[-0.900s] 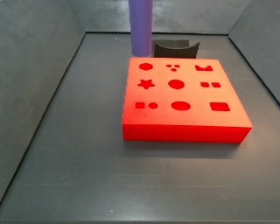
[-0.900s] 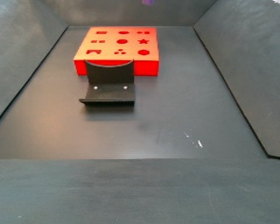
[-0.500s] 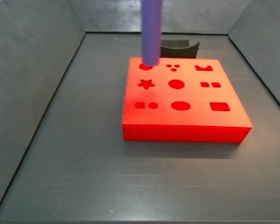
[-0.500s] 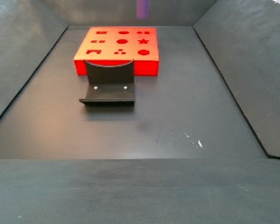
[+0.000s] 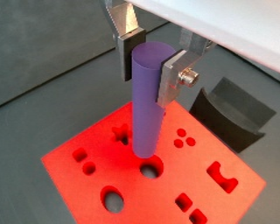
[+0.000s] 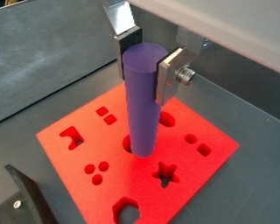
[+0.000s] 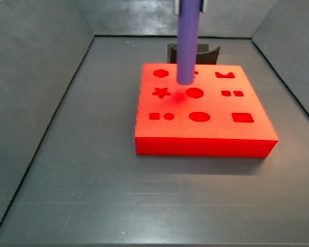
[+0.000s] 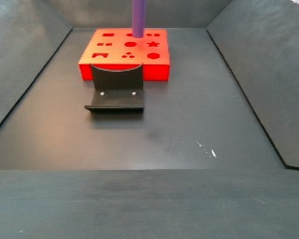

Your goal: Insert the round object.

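Observation:
The round object, a long purple peg [image 7: 188,39], hangs upright over the red block [image 7: 203,135]. Its lower end is at the block's top face, right beside the middle round hole [image 7: 193,93]; I cannot tell whether it touches. In both wrist views my gripper [image 5: 150,61] [image 6: 149,63] is shut on the top of the peg [image 5: 145,105] [image 6: 140,105], above the block [image 5: 154,194] [image 6: 195,179] and a round hole [image 5: 150,168]. In a side view the peg [image 8: 138,17] comes down from the top edge over the block [image 8: 127,70]. The gripper is out of one side view, and only its fingertips show at the top edge of the other.
The block's top has several shaped holes, among them a star [image 7: 158,93] and a rectangle [image 7: 242,118]. The dark fixture [image 8: 116,91] stands on the floor against one side of the block, and shows behind it in a side view [image 7: 203,50]. Grey walls enclose the floor.
The peg has moved from the block's back left corner hole across to the middle round hole, and its lower end has come down to the top face.

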### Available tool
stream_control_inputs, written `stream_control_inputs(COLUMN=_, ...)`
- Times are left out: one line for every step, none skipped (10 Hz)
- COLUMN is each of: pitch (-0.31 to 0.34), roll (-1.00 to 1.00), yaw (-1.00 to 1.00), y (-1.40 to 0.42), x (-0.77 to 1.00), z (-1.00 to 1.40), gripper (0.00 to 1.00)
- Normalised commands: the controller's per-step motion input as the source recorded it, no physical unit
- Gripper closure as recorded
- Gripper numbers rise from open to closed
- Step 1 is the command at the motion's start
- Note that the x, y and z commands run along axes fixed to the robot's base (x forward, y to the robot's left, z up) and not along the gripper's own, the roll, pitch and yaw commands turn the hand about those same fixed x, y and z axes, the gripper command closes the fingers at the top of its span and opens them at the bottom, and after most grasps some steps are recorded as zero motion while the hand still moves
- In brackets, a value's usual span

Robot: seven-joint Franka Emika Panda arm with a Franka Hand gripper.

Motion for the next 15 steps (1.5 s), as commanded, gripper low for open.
stream_control_inputs(pitch=0.0, roll=0.0, yaw=0.01, y=-0.02, x=0.67, z=-0.2, gripper=1.0)
stream_control_inputs(pitch=0.0, roll=0.0, yaw=0.0, y=0.0, x=0.57, z=-0.23, gripper=1.0)
stream_control_inputs(pitch=0.0, roll=0.0, yaw=0.01, y=0.0, x=0.59, z=-0.2, gripper=1.0)
stream_control_inputs(pitch=0.0, roll=0.03, yaw=0.0, y=0.0, x=0.53, z=-0.2, gripper=1.0)
stream_control_inputs(pitch=0.0, roll=0.03, yaw=0.0, y=0.0, x=0.24, z=-0.3, gripper=1.0)
stream_control_inputs(pitch=-0.007, roll=0.02, yaw=0.0, y=0.0, x=0.0, z=-0.35, gripper=1.0)
stream_control_inputs(pitch=-0.029, roll=0.0, yaw=-0.05, y=0.0, x=-0.14, z=-0.33, gripper=1.0)
stream_control_inputs(pitch=-0.023, roll=0.0, yaw=-0.07, y=0.0, x=-0.23, z=-0.33, gripper=1.0)
stream_control_inputs(pitch=-0.06, roll=-0.09, yaw=-0.09, y=0.0, x=-0.28, z=-0.29, gripper=1.0)
stream_control_inputs(pitch=-0.114, roll=-0.11, yaw=-0.07, y=0.0, x=-0.16, z=-0.28, gripper=1.0)
stream_control_inputs(pitch=-0.147, roll=-0.08, yaw=0.0, y=0.0, x=0.0, z=-0.3, gripper=1.0)
stream_control_inputs(pitch=-0.08, roll=0.05, yaw=0.0, y=-0.07, x=0.07, z=-0.25, gripper=1.0)
stream_control_inputs(pitch=0.0, roll=0.0, yaw=0.0, y=0.0, x=0.0, z=-0.06, gripper=1.0)
stream_control_inputs(pitch=0.0, roll=0.14, yaw=-0.01, y=-0.1, x=0.3, z=-0.73, gripper=1.0)
stream_control_inputs(pitch=0.0, roll=0.21, yaw=-0.01, y=-0.08, x=0.4, z=-0.89, gripper=1.0)
